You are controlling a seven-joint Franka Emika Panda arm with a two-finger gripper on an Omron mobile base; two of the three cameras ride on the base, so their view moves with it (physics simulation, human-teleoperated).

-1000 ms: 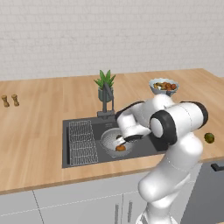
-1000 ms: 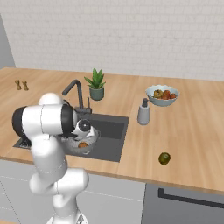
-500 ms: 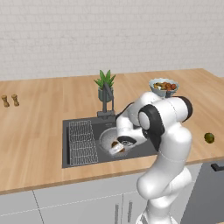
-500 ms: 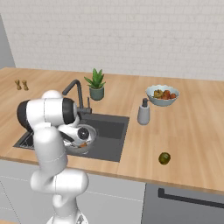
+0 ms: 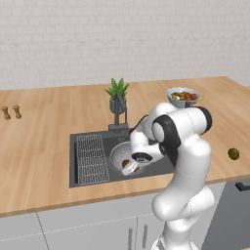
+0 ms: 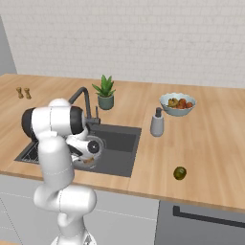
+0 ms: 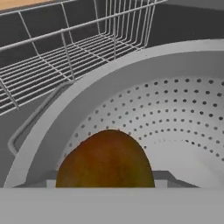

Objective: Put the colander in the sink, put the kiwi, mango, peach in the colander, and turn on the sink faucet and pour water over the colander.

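Observation:
The grey perforated colander [image 5: 116,152] sits in the dark sink [image 6: 119,143], to the right of the wire rack [image 5: 91,158]. My gripper [image 5: 131,168] reaches down into the colander's near side. In the hand view an orange-brown round fruit, by its colour the peach [image 7: 105,162], sits right at the gripper, low inside the colander's [image 7: 109,74] wall, and the jaws look shut on it. The fingertips show on either side of it. A greenish fruit [image 5: 233,154] lies on the counter far right. The faucet [image 5: 118,119] stands behind the sink with no water running.
A pale blue fruit bowl [image 5: 182,96] and a soap dispenser [image 6: 157,123] stand right of the sink. A potted plant [image 5: 117,93] is behind the faucet. Two small shakers [image 5: 10,112] sit far left. The rack [image 7: 65,57] lies just beyond the colander.
The arm has folded in and the hand has dropped lower into the colander's near side, carrying the fruit with it. The colander has shifted slightly to the left.

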